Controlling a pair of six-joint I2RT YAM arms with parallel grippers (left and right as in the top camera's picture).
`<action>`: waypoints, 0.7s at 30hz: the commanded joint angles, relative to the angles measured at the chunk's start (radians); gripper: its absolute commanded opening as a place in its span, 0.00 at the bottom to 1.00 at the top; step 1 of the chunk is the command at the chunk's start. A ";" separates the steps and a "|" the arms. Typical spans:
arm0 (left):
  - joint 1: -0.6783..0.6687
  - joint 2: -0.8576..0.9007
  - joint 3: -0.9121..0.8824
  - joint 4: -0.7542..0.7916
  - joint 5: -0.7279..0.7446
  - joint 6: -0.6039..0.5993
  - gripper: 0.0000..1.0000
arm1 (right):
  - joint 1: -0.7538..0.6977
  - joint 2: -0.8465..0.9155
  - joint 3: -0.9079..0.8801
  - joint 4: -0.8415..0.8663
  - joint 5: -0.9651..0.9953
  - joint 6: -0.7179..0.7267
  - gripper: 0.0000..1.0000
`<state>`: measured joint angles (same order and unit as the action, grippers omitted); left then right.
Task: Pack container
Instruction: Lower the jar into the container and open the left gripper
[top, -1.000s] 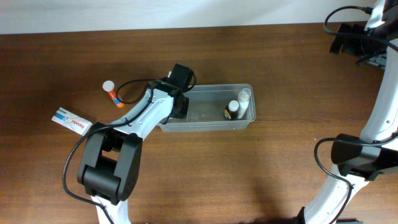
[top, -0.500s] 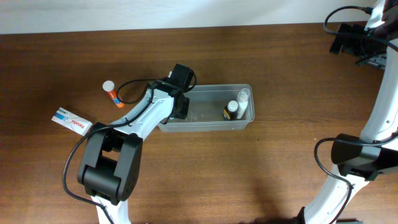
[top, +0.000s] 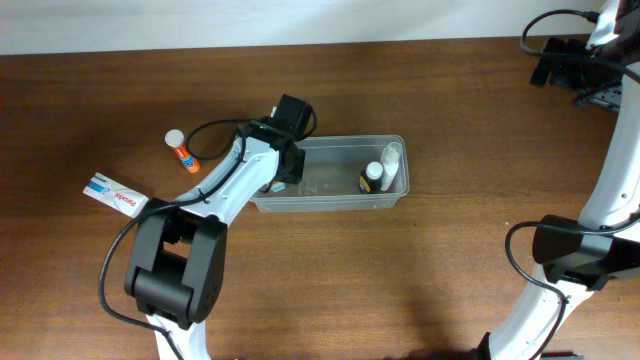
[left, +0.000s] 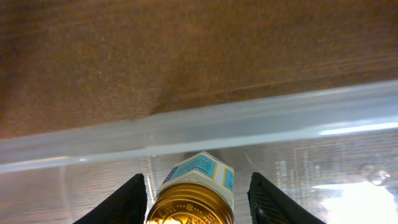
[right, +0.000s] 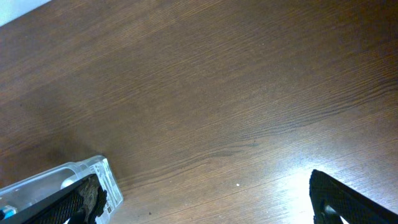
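The clear container (top: 340, 203) lies at the table's middle, with a dark bottle with a white cap (top: 372, 177) and a white bottle (top: 392, 158) at its right end. My left gripper (top: 284, 168) is over the tub's left end. In the left wrist view its fingers (left: 199, 202) are open on either side of a gold-lidded jar with a blue label (left: 200, 169), with a gap on each side, just inside the tub's wall (left: 249, 121). My right gripper (right: 205, 208) is wide open and empty, high at the far right (top: 585, 70).
A glue stick with a white cap (top: 178, 148) and a white toothpaste box (top: 115, 195) lie on the table left of the tub. The tub's labelled end (right: 93, 180) shows at the lower left of the right wrist view.
My left gripper has shifted slightly up and to the left at the tub's left end. The bottles and the right arm have not moved.
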<state>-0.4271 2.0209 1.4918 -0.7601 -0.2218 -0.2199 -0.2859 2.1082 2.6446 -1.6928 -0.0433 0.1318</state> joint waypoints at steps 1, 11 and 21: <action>-0.003 -0.016 0.051 -0.021 -0.006 0.013 0.54 | -0.003 -0.035 0.016 -0.005 -0.002 0.004 0.98; -0.003 -0.116 0.091 -0.118 0.027 0.010 0.53 | -0.003 -0.035 0.016 -0.006 -0.002 0.004 0.98; -0.002 -0.320 0.106 -0.226 0.050 0.005 0.48 | -0.003 -0.035 0.016 -0.006 -0.002 0.004 0.98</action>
<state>-0.4271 1.7885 1.5692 -0.9714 -0.1913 -0.2207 -0.2859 2.1082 2.6446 -1.6928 -0.0433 0.1314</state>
